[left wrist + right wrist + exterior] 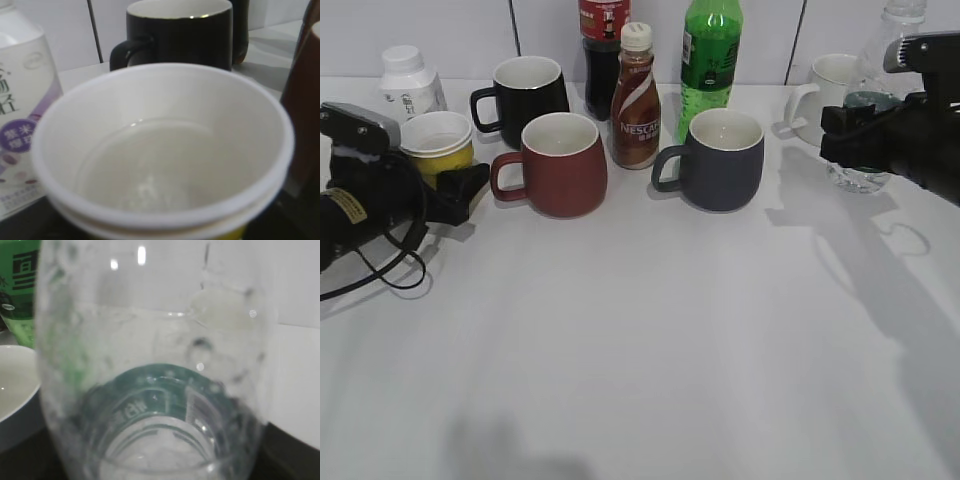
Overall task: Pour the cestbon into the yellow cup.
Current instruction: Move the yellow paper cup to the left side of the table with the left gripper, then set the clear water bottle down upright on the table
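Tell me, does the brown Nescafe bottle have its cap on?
Yes, the Nescafe bottle has a cream cap on top.

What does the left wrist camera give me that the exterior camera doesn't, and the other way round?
Only the left wrist view looks closely into the yellow cup: white inside with a little clear liquid at the bottom. Only the exterior view shows the right gripper at the clear water bottle on the far right, plus the grey mug and green bottle. Both show the black mug and the white bottle beside the cup.
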`<move>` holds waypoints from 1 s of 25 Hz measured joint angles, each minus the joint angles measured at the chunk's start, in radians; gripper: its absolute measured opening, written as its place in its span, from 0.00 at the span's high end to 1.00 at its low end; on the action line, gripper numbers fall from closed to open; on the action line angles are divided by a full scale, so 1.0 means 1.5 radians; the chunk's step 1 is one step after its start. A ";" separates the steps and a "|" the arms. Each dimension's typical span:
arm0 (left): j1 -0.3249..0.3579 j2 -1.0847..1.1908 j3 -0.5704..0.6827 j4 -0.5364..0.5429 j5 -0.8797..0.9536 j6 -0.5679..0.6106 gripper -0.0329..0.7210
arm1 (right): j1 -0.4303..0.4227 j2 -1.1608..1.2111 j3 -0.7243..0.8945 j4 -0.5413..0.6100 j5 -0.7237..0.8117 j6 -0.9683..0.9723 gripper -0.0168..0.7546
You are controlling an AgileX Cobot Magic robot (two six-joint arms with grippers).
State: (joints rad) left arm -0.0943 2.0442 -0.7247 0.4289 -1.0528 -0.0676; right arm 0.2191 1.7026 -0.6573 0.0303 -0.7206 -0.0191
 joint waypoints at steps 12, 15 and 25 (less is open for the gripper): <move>0.001 -0.039 0.058 -0.002 0.002 0.000 0.17 | -0.001 0.064 -0.042 0.000 -0.018 -0.020 0.38; 0.001 -0.052 0.075 -0.003 0.003 0.000 0.17 | -0.001 0.102 -0.054 0.000 -0.043 -0.022 0.38; 0.001 -0.090 0.125 -0.024 0.008 0.000 0.17 | -0.001 0.179 -0.058 0.000 -0.121 -0.032 0.38</move>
State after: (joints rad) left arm -0.0934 1.9090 -0.5371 0.3932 -1.0409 -0.0676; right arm 0.2181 1.9712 -0.7441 0.0303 -0.9014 -0.0674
